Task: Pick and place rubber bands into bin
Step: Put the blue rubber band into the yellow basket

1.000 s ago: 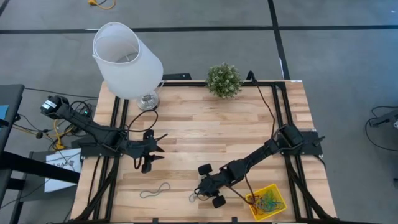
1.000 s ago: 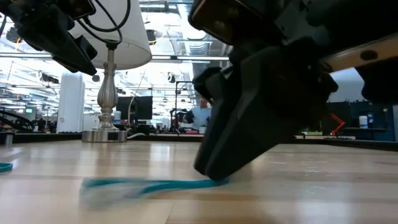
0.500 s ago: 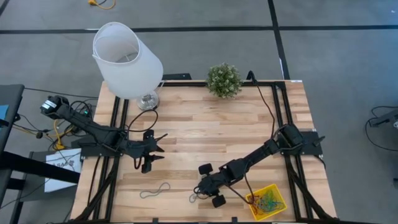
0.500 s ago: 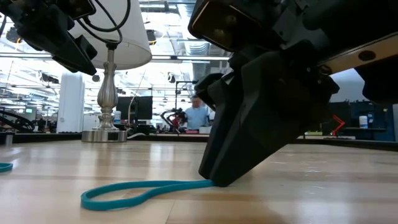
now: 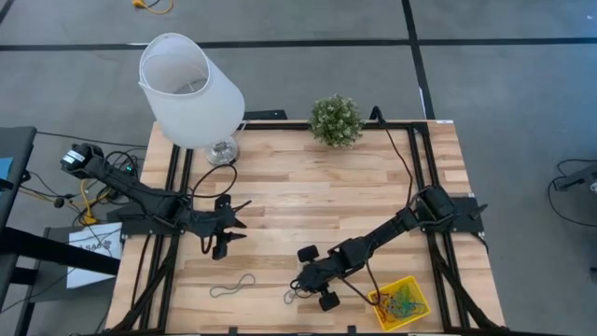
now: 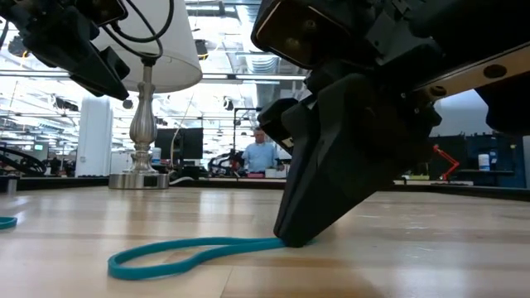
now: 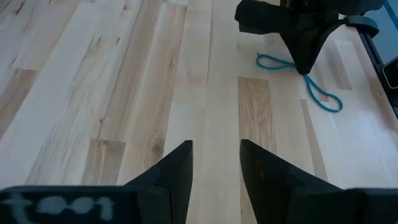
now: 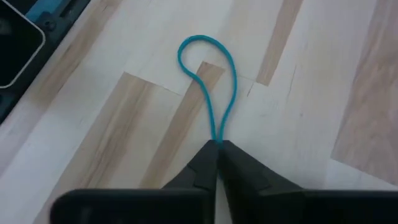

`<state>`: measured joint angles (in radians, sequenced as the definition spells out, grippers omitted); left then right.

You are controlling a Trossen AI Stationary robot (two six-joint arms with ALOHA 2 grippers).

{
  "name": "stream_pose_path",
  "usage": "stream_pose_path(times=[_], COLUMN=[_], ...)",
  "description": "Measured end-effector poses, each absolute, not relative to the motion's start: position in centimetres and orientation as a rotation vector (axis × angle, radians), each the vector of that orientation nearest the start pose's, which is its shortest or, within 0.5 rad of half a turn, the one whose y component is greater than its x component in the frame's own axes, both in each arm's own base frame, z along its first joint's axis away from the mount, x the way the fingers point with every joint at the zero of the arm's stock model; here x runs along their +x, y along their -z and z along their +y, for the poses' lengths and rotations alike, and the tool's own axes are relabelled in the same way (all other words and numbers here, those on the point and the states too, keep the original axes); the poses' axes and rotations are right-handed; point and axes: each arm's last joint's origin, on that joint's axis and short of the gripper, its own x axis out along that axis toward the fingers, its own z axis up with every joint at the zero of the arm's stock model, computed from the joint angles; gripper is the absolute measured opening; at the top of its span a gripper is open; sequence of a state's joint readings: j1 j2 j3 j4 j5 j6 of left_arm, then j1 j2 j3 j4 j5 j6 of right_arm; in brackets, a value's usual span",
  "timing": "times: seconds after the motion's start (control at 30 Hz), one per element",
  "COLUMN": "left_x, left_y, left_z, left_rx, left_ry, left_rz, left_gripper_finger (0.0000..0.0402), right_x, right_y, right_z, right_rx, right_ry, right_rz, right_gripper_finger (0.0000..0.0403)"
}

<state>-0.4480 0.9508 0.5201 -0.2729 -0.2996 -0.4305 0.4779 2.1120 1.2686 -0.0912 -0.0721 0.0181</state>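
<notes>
Since a second ago, the thin teal rubber band [image 6: 186, 254] has settled from a blur into a flat loop on the pale wooden table [image 5: 308, 201], while a person in the room behind has shifted. Left to right: the left gripper [image 5: 233, 224] hangs above mid-table with fingers [image 7: 171, 174] spread and empty; a second grey-blue band [image 5: 233, 286] lies near the front edge; the right gripper [image 8: 217, 149] pinches the teal band's middle against the wood; the small yellow plastic bin [image 5: 418, 312] holds a tangle of bands at the front right corner.
</notes>
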Motion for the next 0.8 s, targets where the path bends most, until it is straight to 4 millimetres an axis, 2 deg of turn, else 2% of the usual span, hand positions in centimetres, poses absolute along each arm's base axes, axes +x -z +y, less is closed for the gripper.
stream_pose_path(times=[0.27,0.33,0.47,0.6,0.7,0.8], left_x=[17.2,17.2,17.2,17.2,17.2,17.2], left_y=[-20.9,-20.9,-20.9,-20.9,-20.9,-20.9], left_z=[-7.3,-7.3,-7.3,-7.3,-7.3,-7.3], left_rx=[-0.157,-0.158,-0.157,-0.158,-0.158,-0.157], left_ry=[-0.001,-0.001,-0.001,-0.001,-0.001,-0.001], left_rz=[0.67,0.669,0.669,0.67,0.67,0.671], left_gripper_finger=[0.0121,0.0121,0.0121,0.0121,0.0121,0.0121], right_x=[37.6,37.9,38.4,38.2,37.2,35.2], right_y=[-11.3,-12.8,-17.2,-19.7,-22.3,-23.8], right_z=[20.0,20.2,20.5,20.2,20.2,20.1], right_rx=[-0.07,-0.065,-0.069,-0.097,-0.083,-0.021], right_ry=[-0.502,-0.504,-0.511,-0.47,-0.432,-0.357], right_rz=[0.892,0.856,0.771,0.795,0.832,0.968], right_gripper_finger=[0.0002,0.0003,0.0001,0.0001,0.0001,0.0])
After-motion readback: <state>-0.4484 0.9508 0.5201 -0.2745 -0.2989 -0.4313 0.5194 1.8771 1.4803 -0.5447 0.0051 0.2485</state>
